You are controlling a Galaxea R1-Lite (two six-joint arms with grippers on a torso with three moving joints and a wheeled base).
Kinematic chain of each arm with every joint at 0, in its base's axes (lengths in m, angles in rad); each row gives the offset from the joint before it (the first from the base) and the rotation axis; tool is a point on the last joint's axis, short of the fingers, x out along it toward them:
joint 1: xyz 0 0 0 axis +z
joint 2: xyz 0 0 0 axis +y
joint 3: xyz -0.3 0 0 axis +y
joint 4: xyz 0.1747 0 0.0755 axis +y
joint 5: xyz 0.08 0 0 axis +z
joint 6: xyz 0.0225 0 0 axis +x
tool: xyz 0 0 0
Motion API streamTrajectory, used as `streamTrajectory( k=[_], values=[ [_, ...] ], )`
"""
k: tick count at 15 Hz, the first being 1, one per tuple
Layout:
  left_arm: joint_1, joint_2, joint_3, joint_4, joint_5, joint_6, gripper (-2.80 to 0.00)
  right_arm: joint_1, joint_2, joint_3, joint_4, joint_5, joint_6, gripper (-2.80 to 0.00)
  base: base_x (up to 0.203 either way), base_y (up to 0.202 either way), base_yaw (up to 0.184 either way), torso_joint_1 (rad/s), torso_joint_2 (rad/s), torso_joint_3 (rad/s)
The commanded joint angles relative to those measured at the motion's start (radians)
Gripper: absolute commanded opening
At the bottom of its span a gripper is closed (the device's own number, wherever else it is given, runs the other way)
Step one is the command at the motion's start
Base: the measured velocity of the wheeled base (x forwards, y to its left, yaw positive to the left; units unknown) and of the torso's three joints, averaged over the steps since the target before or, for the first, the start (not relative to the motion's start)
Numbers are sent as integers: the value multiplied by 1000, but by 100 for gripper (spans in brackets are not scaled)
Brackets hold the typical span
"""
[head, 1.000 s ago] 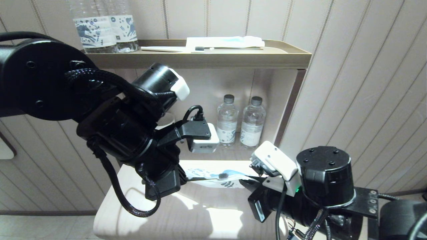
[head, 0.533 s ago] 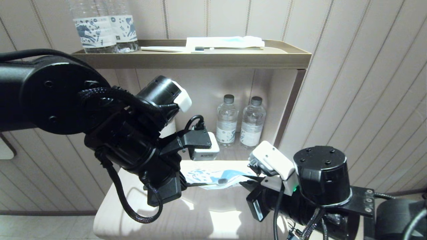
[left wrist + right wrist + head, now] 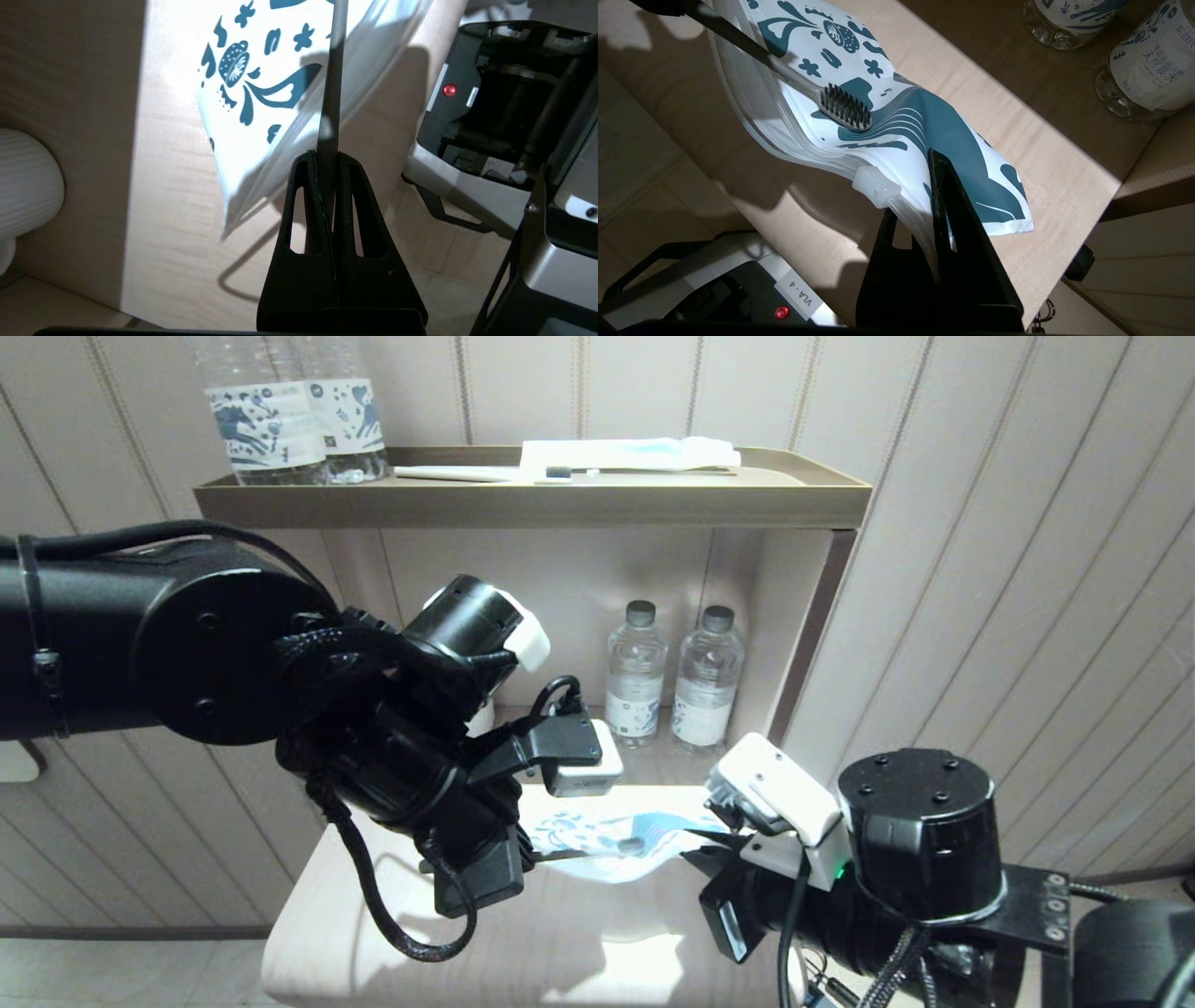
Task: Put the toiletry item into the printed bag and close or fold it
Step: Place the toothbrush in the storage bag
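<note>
The printed bag point(image 3: 597, 829), white with teal plants, hangs bowed just above the pale table point(image 3: 392, 933). My right gripper point(image 3: 698, 851) is shut on its strip-seal edge beside a clear slider clip point(image 3: 876, 187); that grip shows in the right wrist view point(image 3: 920, 205). My left gripper point(image 3: 327, 156) is shut on the handle point(image 3: 332, 93) of the toothbrush. It reaches in from the bag's left end point(image 3: 532, 855). The dark-bristled brush head point(image 3: 845, 109) lies over the bag's printed face point(image 3: 924, 140), close to the seal edge. Whether it is inside the bag I cannot tell.
Two water bottles point(image 3: 670, 677) stand at the back under a tan shelf point(image 3: 532, 504). That shelf carries more bottles point(image 3: 289, 420), a flat white-and-blue packet point(image 3: 635, 453) and another toothbrush point(image 3: 495, 474). A white ribbed mug point(image 3: 23, 186) stands left of the bag.
My left arm has come down and a little right with the toothbrush. The brush head is still over about the same spot on the bag. The bag has sunk and buckled between the two grippers.
</note>
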Motion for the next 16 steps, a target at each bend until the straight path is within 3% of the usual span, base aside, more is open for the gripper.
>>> streamTrajectory(
  k=[1, 5, 8, 13, 16],
  values=[
    [0, 16, 7, -3, -1, 3, -280, -2, -17, 22, -5, -2, -2, -280, 0, 0, 0, 0, 0, 0],
    [6, 21, 9, -76, -16, -3, -280, -27, -5, 122, -128, -2, -9, -280, 0, 0, 0, 0, 0, 0],
    [58, 9, 14, -78, -47, -10, -280, -51, 12, 196, -223, -2, -14, -280, 0, 0, 0, 0, 0, 0],
    [157, -31, 15, -74, -48, -6, -280, -61, 17, 252, -250, 0, -13, -280, 0, 0, 0, 0, 0, 0],
    [180, -31, 6, -80, -60, -7, -280, -56, 21, 279, -271, 8, -12, -280, 0, 0, 0, 0, 0, 0]
  ],
)
